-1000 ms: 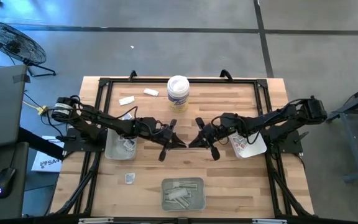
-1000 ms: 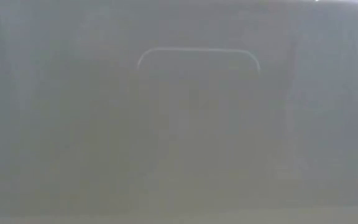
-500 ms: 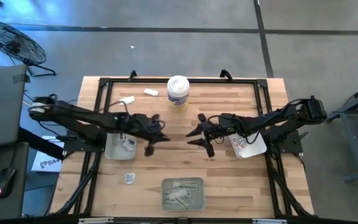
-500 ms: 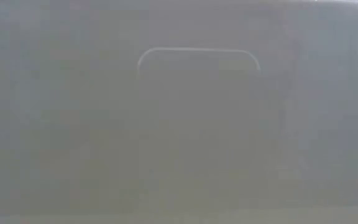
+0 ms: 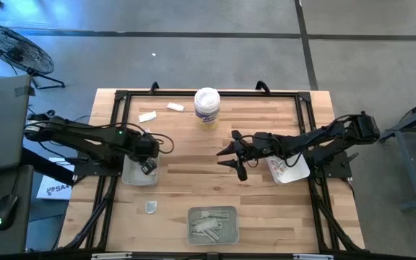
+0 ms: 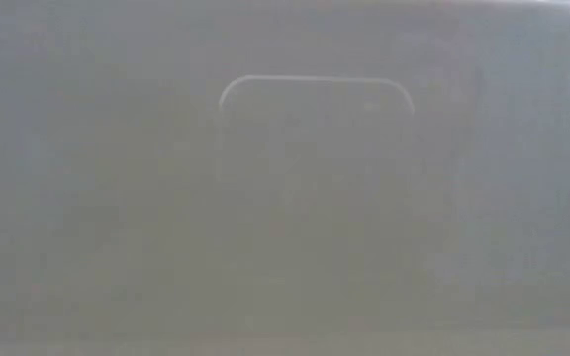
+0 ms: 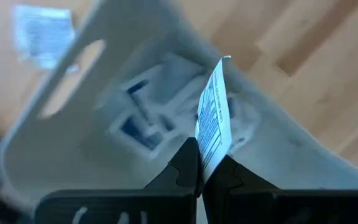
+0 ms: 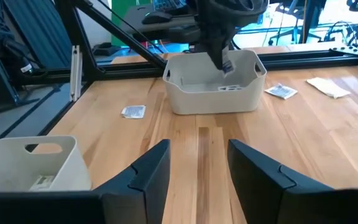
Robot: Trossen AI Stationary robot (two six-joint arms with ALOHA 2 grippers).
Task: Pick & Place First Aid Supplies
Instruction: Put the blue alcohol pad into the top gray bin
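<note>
Pinched tight in my left gripper (image 7: 199, 177) is a small flat white packet with blue print (image 7: 213, 121), standing on edge between the two dark fingertips. That gripper hangs directly over the translucent grey rectangular tray on the left side of the table (image 5: 131, 175), and in the left wrist view more white and blue packets lie blurred in the bottom of that tray (image 7: 143, 118). From the right wrist view the held packet shows as a tiny white scrap just above the tray's rim.

Going by size: the light wooden slatted table (image 5: 215, 191) carries everything. On it sit the left tray, a second grey tray at the near middle edge (image 5: 211, 224) holding pale strip wrappers, and a pale tray on the right side under my right arm (image 5: 289, 170) with a few printed packets in it. A white cylindrical tub with a yellowish label (image 5: 206, 107) stands at the far middle.

My right gripper (image 5: 230, 156) hovers over bare wood near the table's centre, its fingers partly open and holding nothing.

Loose packets lie on the boards: two white ones near the far left corner (image 5: 147, 116) (image 5: 175, 107), and one below the left tray (image 5: 150, 207).

Nothing can be told from the low view, which is only grey haze.
</note>
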